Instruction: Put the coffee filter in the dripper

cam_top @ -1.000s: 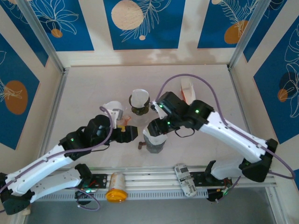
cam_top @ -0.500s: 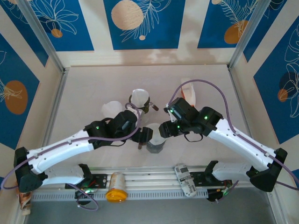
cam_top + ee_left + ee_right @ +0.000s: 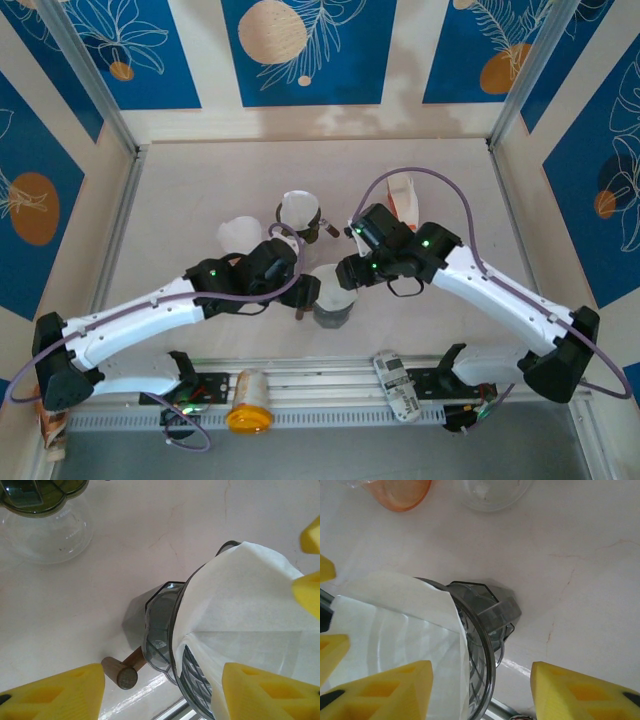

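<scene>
White paper with one crease across it, the coffee filter point(image 3: 240, 600) stands inside the dripper point(image 3: 159, 645). Its upper edge rises above the smoked grey rim. The cone's ribbed wall carries the paper, so nothing has to hold it. It looks lodged rather than pressed flat, since one flap stands proud of the glass. By that showing the placing seems all but done, with perhaps a little seating left.

The dripper sits on the pale table point(image 3: 200, 180) near the front rail, and its wooden handle point(image 3: 122, 672) juts out low on one side.

The left gripper point(image 3: 164, 670) hangs just above it, yellow fingers apart, one over the paper and one outside the rim, gripping nothing. The right gripper point(image 3: 480, 667) does the same from the opposite side, jaws apart and empty. Their height probably keeps the pads clear of the thin paper.

In the overhead view both arms reach inward from their bases, elbows thrown outward and wrists bent down. The two heads nearly meet over the dripper.

Farther back stand a glass server point(image 3: 45, 525) with a green lid and an orange cup point(image 3: 397, 490).
</scene>
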`<state>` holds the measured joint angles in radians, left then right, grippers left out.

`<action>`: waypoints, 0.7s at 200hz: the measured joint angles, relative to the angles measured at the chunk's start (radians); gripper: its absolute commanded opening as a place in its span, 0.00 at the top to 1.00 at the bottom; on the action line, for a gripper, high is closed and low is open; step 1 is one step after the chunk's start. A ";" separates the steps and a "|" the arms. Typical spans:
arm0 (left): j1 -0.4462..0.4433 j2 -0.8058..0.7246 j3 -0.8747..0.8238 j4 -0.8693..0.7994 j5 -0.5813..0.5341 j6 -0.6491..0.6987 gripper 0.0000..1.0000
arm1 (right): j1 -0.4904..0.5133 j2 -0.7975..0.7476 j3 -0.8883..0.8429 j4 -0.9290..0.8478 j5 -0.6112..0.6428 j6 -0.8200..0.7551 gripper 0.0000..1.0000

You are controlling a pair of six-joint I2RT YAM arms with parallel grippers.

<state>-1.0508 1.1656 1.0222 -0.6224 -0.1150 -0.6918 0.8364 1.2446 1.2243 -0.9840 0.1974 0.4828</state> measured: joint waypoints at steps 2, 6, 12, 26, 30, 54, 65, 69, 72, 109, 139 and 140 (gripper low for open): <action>0.000 0.000 0.000 0.000 0.000 -0.001 0.37 | 0.000 0.004 0.000 0.000 0.000 -0.002 0.52; 0.000 -0.002 -0.001 0.000 0.000 -0.002 0.37 | 0.000 0.009 0.002 0.002 -0.001 -0.005 0.54; 0.000 -0.003 -0.002 0.000 0.000 -0.003 0.37 | 0.000 0.017 0.003 0.002 -0.003 -0.010 0.57; 0.000 -0.005 -0.008 0.000 -0.002 -0.006 0.40 | 0.000 0.024 0.004 0.005 -0.002 -0.014 0.65; 0.000 -0.006 -0.008 0.000 -0.002 -0.006 0.41 | 0.000 0.024 0.004 0.004 -0.002 -0.016 0.67; 0.000 -0.006 -0.014 0.000 -0.003 -0.008 0.44 | 0.007 0.024 0.005 0.003 0.022 -0.014 0.74; 0.000 -0.006 -0.017 0.000 -0.003 -0.009 0.45 | 0.013 0.024 0.005 0.002 0.039 -0.014 0.76; 0.000 -0.006 -0.018 0.000 -0.003 -0.009 0.45 | 0.015 0.024 0.005 0.001 0.043 -0.013 0.76; 0.000 -0.006 -0.018 0.000 -0.003 -0.009 0.45 | 0.016 0.024 0.005 0.000 0.048 -0.014 0.76; 0.000 -0.006 -0.022 0.000 -0.011 -0.009 0.44 | 0.035 0.024 0.005 -0.008 0.093 -0.004 0.76; 0.000 -0.007 -0.023 -0.001 -0.017 -0.009 0.43 | 0.040 0.024 0.004 -0.008 0.115 0.016 0.51; 0.000 -0.007 -0.023 -0.001 -0.017 -0.010 0.43 | 0.040 0.024 0.004 -0.008 0.115 0.014 0.50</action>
<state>-1.0508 1.1584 0.9993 -0.6231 -0.1318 -0.7013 0.8764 1.2682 1.2285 -0.9916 0.3122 0.4969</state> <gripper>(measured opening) 0.565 0.368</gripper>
